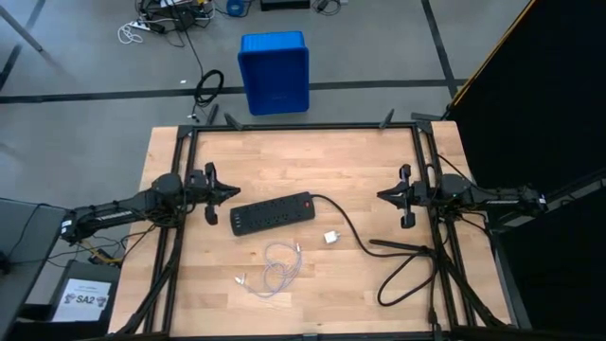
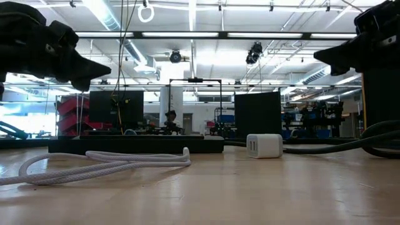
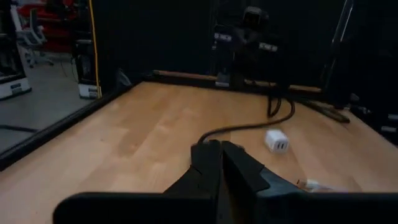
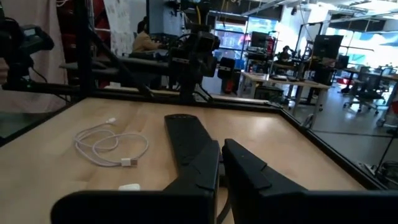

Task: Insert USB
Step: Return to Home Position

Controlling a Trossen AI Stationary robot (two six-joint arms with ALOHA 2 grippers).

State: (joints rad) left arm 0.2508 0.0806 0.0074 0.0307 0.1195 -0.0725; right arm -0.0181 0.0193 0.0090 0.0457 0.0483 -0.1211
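The USB (image 1: 275,268), a thin whitish cable, lies loosely looped on the wooden table near the front middle; it also shows in the low view (image 2: 106,164) and the right wrist view (image 4: 109,146). A black power strip (image 1: 275,212) lies flat behind it, with a small white cube adapter (image 1: 330,237) to its right. My left gripper (image 1: 230,194) hovers shut at the strip's left end, pointing level. My right gripper (image 1: 383,196) hovers shut to the right of the strip, also level. Neither touches anything.
The strip's thick black cord (image 1: 407,260) runs right and loops on the table near the right arm's base. Black frame rails (image 1: 303,126) edge the table. A blue bin (image 1: 275,71) stands on the floor beyond the far edge.
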